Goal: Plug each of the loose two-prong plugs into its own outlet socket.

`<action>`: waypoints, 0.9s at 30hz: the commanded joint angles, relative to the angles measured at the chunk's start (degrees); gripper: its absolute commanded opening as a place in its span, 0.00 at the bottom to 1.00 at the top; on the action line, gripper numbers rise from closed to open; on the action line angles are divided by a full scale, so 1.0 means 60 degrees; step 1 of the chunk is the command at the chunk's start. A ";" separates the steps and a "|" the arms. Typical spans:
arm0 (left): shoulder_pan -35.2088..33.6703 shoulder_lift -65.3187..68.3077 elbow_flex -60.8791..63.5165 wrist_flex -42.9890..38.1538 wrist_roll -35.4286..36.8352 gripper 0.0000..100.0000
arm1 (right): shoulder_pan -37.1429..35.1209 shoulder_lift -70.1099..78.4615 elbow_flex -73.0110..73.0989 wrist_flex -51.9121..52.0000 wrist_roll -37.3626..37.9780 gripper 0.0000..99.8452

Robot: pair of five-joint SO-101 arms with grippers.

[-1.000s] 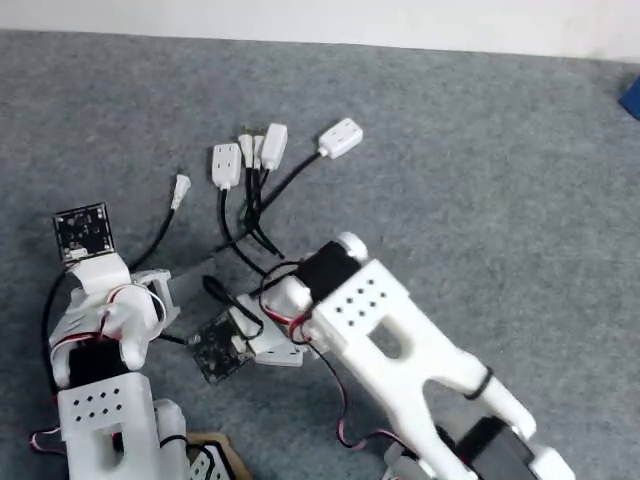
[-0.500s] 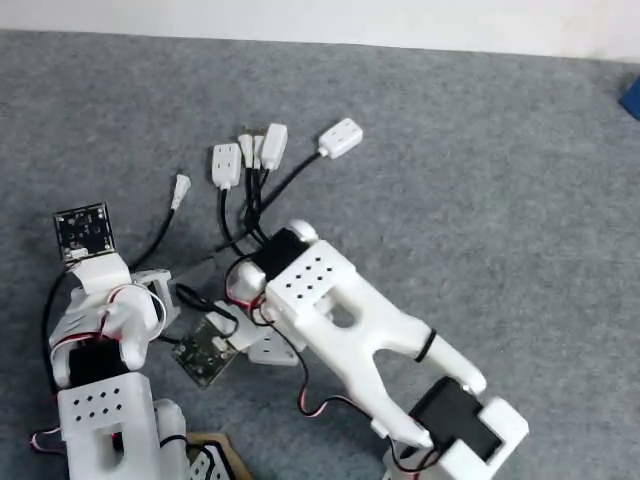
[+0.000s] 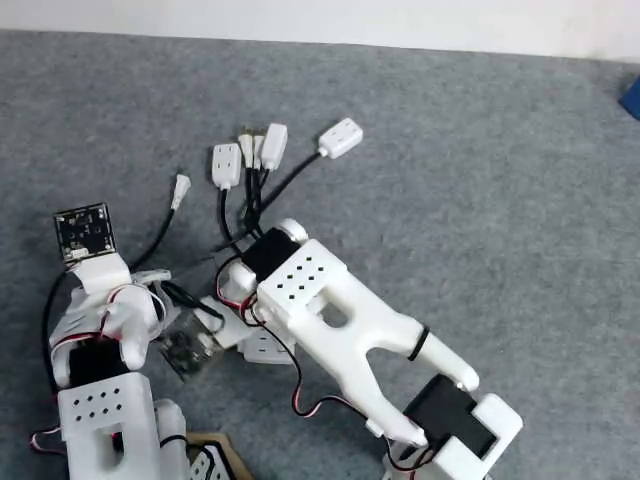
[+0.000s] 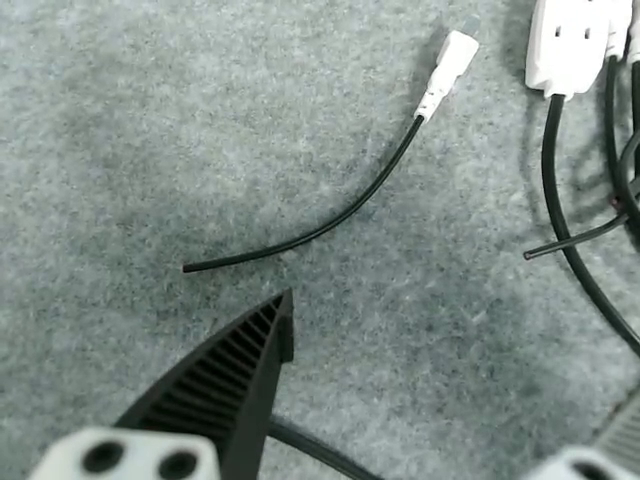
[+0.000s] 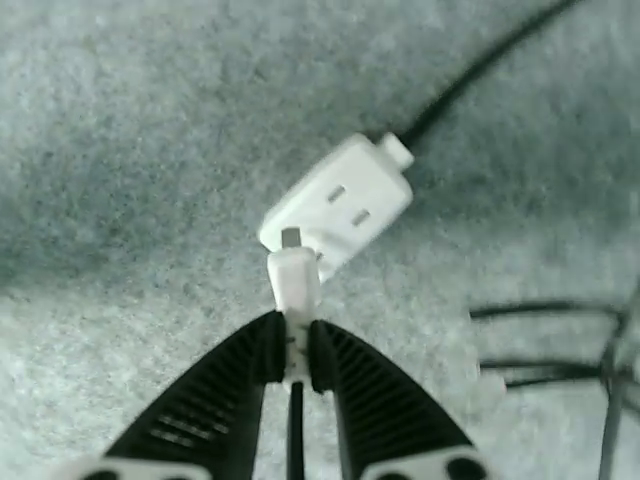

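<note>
My right gripper (image 5: 293, 332) is shut on a small white two-prong plug (image 5: 293, 278), whose black cord runs back between the fingers. The plug's prongs point at a white outlet socket (image 5: 342, 204) lying on the carpet just beyond it, a small gap apart. My left gripper (image 4: 430, 420) stands open low over the carpet, nothing between its fingers. Ahead of it lies a loose white plug (image 4: 449, 62) on a curved black cord (image 4: 320, 225), with another white outlet (image 4: 568, 40) beside it. In the high view, the right arm (image 3: 320, 300) sits beside the left arm (image 3: 100, 330).
Grey carpet covers the table. At the back lies a cluster of white outlets (image 3: 227, 164) (image 3: 340, 138) and plugs (image 3: 272, 145) on tangled black cords (image 3: 255, 205). One loose plug (image 3: 181, 189) lies left of the cluster. A blue object (image 3: 632, 98) sits at the right edge.
The right arm has swung left and folded down, bringing its wrist closer to the left arm. The left arm and the cords at the back have stayed put.
</note>
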 commanded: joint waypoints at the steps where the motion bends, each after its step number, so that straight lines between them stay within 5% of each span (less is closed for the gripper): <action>1: 0.0168 0.0007 0.0066 -0.0190 -0.0073 0.49 | -0.0022 -0.0066 -0.0549 -0.0081 -0.3077 0.01; 10: 0.0125 0.0007 0.0007 -0.0147 -0.0073 0.49 | 0.0256 0.0081 -0.0315 0.0857 -1.0857 0.01; 18: 0.0125 0.0007 0.0007 -0.0147 -0.0073 0.49 | 0.0300 0.0154 -0.0286 0.1956 -1.4711 0.01; 27: 0.0125 0.0007 0.0022 -0.0147 -0.0073 0.49 | 0.0300 0.0198 -0.0315 0.0945 -1.6703 0.01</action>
